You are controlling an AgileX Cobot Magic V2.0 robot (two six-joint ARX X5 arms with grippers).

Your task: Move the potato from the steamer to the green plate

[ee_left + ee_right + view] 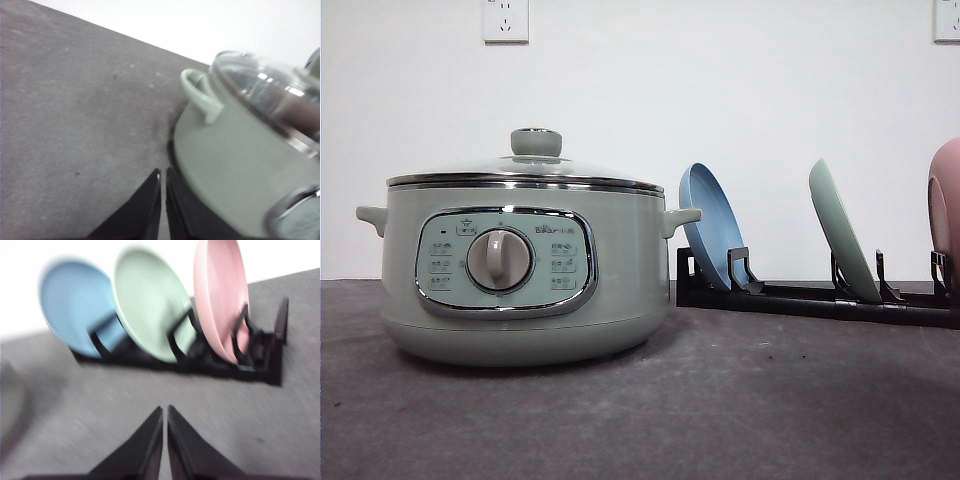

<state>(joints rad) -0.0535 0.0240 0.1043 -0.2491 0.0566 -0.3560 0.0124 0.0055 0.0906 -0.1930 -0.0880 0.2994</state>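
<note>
Steamer (520, 265) sits on the grey table (740, 420), glass lid (525, 168) on; potato presumably inside, unseen through the glazed lid. Dish rack (820, 298) holds blue plate (712, 225), green plate (842, 240) and pink dish (946, 215), all on edge. Green plate: judged rigid, glossy, slippery; grip at the rim. Left gripper (163, 172) beside the steamer, jaws together; right gripper (165, 410) facing the rack, jaws together. Right wrist view blurred.

My round sage-green steamer pot (520, 260) has a chrome rim; the tilted round plates are blue (710, 225), mint green (842, 240) and pink (946, 210), in a black rack (800, 298) on a speckled grey surface (720, 410).
</note>
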